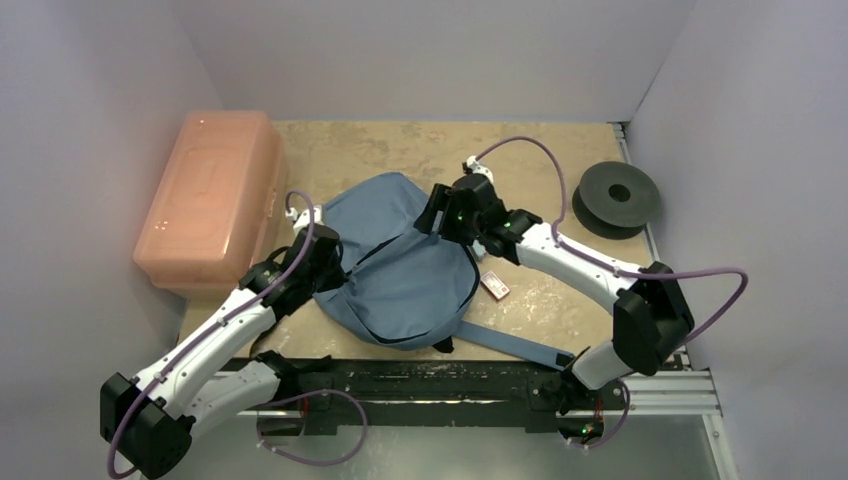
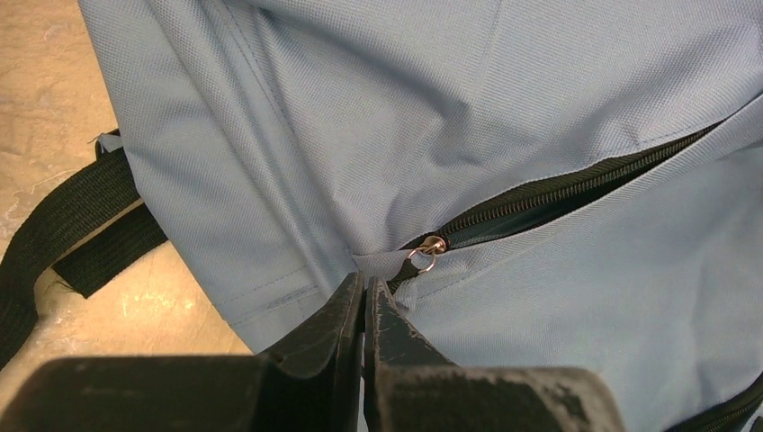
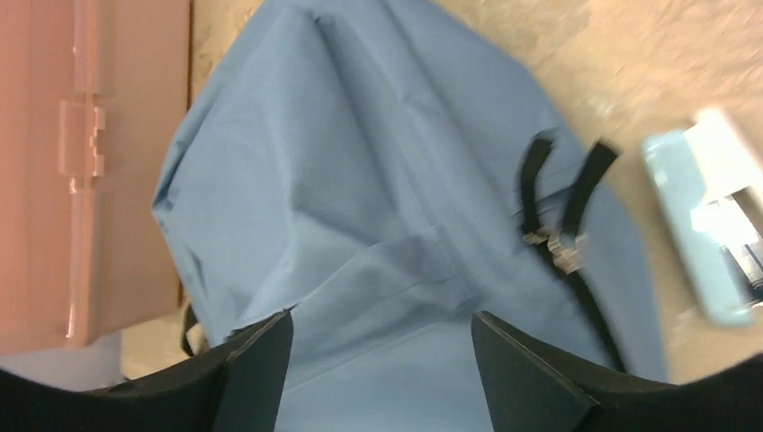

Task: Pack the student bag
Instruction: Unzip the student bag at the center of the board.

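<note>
Top view: bag (image 1: 405, 265) lies flat mid-tabletop (image 1: 400, 150), strap trailing toward the near edge, w/ a pink box (image 1: 210, 200) just to its left, a black spool (image 1: 617, 197) far right and a small red card (image 1: 495, 287) beside its right edge. The left pincer (image 1: 330, 250) is at the bag's left edge and the right pincer (image 1: 432, 215) is over its upper right part. Left wrist view: left pincer (image 2: 364, 301) has its fingers together, nipping a small fabric tab of the bag (image 2: 450, 108) right by the metal ring (image 2: 430, 252) at the end of the part-open zip (image 2: 558, 193); a black strap (image 2: 63, 225) lies on the tabletop at left. Right wrist view: right pincer (image 3: 378, 333) has its fingers apart, holding nothing, above the bag (image 3: 360, 180). The pink box (image 3: 90, 162) is at left, black zip pulls (image 3: 562, 207) at right, and there is a blurred pale-blue item (image 3: 711, 225) on the far right.
</note>
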Robot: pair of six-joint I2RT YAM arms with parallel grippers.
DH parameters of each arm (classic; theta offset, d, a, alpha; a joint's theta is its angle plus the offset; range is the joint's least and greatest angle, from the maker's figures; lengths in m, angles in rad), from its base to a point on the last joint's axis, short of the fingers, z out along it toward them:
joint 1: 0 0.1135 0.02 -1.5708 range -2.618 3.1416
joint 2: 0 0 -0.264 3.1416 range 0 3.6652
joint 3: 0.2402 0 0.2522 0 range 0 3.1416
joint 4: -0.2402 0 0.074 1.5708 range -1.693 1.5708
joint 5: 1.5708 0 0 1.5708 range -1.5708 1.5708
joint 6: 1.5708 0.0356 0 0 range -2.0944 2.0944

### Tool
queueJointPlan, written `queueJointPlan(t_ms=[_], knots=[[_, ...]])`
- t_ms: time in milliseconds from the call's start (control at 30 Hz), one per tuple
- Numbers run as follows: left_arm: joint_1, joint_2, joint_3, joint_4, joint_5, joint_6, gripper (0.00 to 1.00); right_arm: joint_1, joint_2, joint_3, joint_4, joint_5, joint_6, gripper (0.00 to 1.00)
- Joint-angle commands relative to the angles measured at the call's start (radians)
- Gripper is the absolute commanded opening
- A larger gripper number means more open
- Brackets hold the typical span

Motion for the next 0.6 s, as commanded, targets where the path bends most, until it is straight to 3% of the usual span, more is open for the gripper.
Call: queueJointPlan(t_ms=[0, 233, 400, 500, 567], knots=[[0.006, -0.015, -0.015, -0.021, 0.039, 0.035, 0.00, 0.143, 0.041, 0.138, -0.230, 0.201, 0.322, 0.80], [0.005, -0.016, -0.041, 0.010, 0.084, 0.045, 0.00, 0.181, 0.179, 0.202, -0.200, 0.218, 0.449, 0.76], [0.006, -0.050, -0.064, 0.014, 0.084, 0.044, 0.00, 0.190, 0.170, 0.136, -0.127, 0.229, 0.474, 0.53], [0.005, -0.049, -0.077, 0.015, 0.083, 0.036, 0.00, 0.191, 0.184, 0.095, -0.080, 0.242, 0.461, 0.47], [0.005, -0.046, -0.082, 0.019, 0.087, 0.030, 0.00, 0.190, 0.201, 0.094, -0.087, 0.234, 0.454, 0.30]])
